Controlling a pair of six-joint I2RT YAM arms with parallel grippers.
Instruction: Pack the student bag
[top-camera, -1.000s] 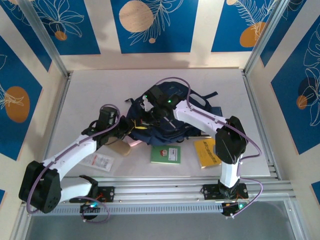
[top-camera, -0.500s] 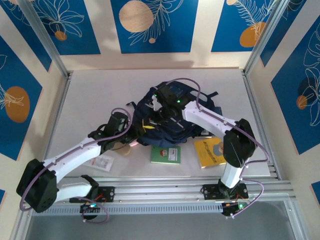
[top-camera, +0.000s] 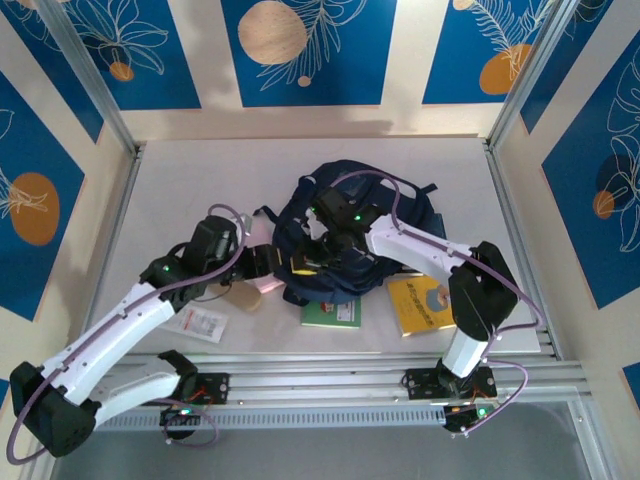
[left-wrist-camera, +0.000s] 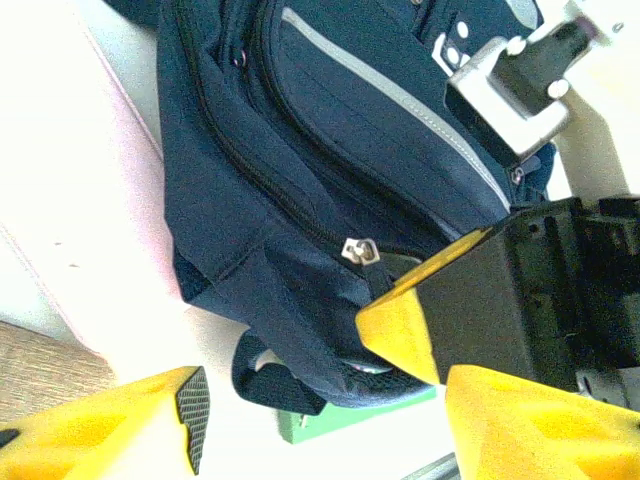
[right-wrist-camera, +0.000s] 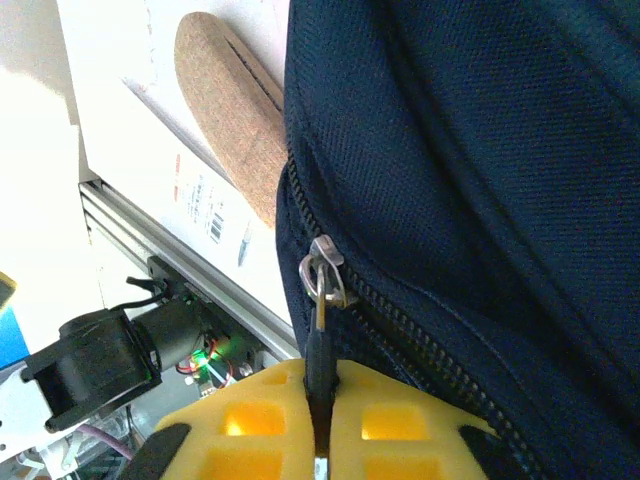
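Observation:
The student bag (top-camera: 345, 225) lies in the middle of the table, navy with a grey stripe (left-wrist-camera: 400, 95). My right gripper (right-wrist-camera: 320, 410) is shut on the black pull tab of a zipper slider (right-wrist-camera: 322, 270) at the bag's near left edge (top-camera: 305, 262). My left gripper (left-wrist-camera: 330, 430) is open with nothing between its yellow fingers (left-wrist-camera: 150, 420). It hangs just left of the bag (top-camera: 262, 263), facing the zipper slider (left-wrist-camera: 358, 250) and the right gripper's yellow tip (left-wrist-camera: 410, 330).
A green notebook (top-camera: 332, 313) lies partly under the bag's near edge. A yellow book (top-camera: 420, 303) sits to its right. A cork-coloured case (top-camera: 240, 297), a pink item (top-camera: 268, 285) and a white packet (top-camera: 203, 322) lie to the left.
My left gripper has opened beside the bag and has risen. My right gripper has drawn the zipper pull around the bag toward the near edge.

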